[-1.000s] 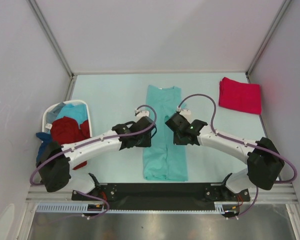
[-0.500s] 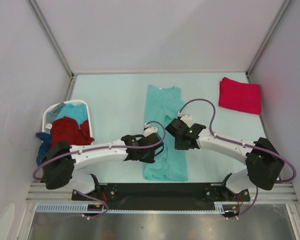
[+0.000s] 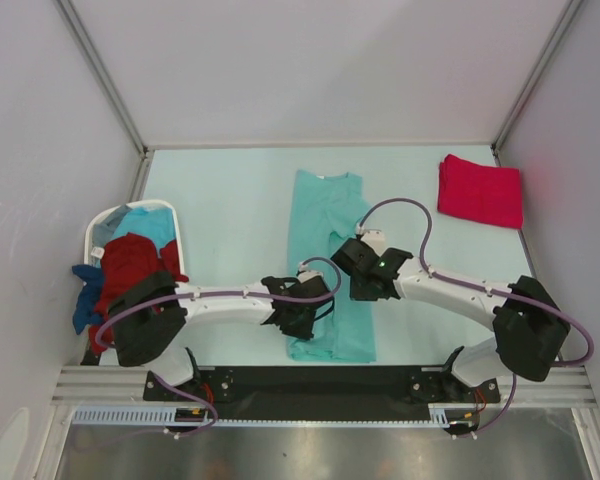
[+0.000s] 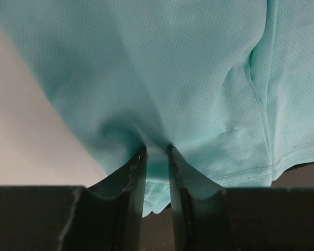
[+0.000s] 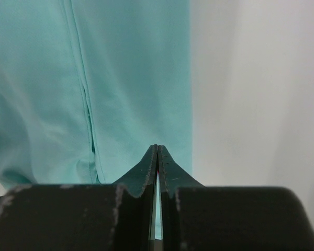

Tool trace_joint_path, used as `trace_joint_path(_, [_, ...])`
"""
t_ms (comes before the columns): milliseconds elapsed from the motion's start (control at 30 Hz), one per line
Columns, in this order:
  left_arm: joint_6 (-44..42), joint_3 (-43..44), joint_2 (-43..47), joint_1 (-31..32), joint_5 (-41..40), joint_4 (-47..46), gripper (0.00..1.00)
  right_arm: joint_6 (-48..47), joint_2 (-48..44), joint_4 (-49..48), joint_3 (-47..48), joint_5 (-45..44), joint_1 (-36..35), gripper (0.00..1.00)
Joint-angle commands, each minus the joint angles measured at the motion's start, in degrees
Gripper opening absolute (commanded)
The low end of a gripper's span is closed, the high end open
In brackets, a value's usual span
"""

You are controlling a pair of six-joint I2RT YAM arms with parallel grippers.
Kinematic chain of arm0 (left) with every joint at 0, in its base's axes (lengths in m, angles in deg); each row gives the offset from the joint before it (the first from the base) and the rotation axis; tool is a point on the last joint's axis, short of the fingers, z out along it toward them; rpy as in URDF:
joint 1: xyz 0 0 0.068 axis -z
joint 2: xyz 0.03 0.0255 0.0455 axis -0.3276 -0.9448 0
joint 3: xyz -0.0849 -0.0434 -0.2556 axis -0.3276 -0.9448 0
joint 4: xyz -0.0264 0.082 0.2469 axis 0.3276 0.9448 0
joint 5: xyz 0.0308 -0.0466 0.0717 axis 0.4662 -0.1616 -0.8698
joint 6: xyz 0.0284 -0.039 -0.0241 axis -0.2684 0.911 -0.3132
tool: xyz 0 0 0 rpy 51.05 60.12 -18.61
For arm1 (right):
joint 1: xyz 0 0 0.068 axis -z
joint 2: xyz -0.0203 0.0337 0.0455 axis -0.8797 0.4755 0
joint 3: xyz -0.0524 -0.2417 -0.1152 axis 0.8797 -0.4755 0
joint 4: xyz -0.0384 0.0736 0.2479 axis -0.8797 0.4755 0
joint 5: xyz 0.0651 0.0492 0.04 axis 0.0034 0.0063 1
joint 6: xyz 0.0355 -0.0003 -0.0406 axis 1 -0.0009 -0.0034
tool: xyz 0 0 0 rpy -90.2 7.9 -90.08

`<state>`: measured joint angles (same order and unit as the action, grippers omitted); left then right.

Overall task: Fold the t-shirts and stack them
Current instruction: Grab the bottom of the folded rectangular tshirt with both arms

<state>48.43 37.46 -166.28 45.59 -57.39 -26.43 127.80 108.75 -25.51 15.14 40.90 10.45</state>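
A light teal t-shirt (image 3: 330,250) lies flat in the middle of the table, folded into a long strip; it fills the left wrist view (image 4: 162,73) and the right wrist view (image 5: 94,78). My left gripper (image 3: 298,318) is at its near left corner, part open around a pinch of the teal cloth (image 4: 156,151) bunched between the fingers. The right gripper (image 3: 358,275) hovers over the strip's right edge, jaws shut with nothing in them (image 5: 157,147). A bright pinkish-red t-shirt (image 3: 480,190) lies folded at the far right.
A white laundry basket (image 3: 98,228) stands at the left with a dark red shirt (image 3: 130,262), a light blue one (image 3: 152,226) and a blue one (image 3: 83,290) spilling over its side. Grey walls close in the table; a black rail (image 3: 320,380) runs along the near edge.
My left arm slid along the shirt's left edge toward the near end and narrowed its jaws over the hem corner. The right gripper shifted slightly nearer, then held still, shut.
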Motion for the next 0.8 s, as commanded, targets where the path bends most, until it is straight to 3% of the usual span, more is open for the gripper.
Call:
trace_joint_path(0, [0.6,-1.3,-1.6,0.3,3.1,-3.2,0.28,1.0,-2.8,0.7,-1.1,-2.0,-0.2,0.05])
trace_joint_path(167, [1.1,-2.2,-3.0,0.6,4.5,-4.0,0.24,0.9,-3.9,1.4,-1.3,-2.1,-0.2,0.04])
trace_joint_path(267, [1.6,-0.4,3.2,2.3,-4.4,0.3,0.26,0.7,-5.2,2.3,-0.7,-3.0,-0.3,0.05])
trace_joint_path(467, [-0.4,8.9,12.9,2.4,-20.6,9.8,0.51,-0.9,-6.5,2.0,-0.6,-4.5,0.8,0.09])
trace_joint_path(500, [-1.0,10.4,13.4,2.1,-22.4,10.3,0.62,-1.7,-6.1,1.6,-0.4,-4.4,1.2,0.09])
trace_joint_path(533, [-1.7,11.0,13.7,1.5,-23.3,10.3,0.66,-3.3,-5.0,0.3,-0.2,-4.1,1.8,0.09])
trace_joint_path(767, [-8.2,14.0,8.4,-14.8,-16.4,6.1,0.67,-12.5,6.2,-3.9,12.3,-0.3,12.3,0.09])
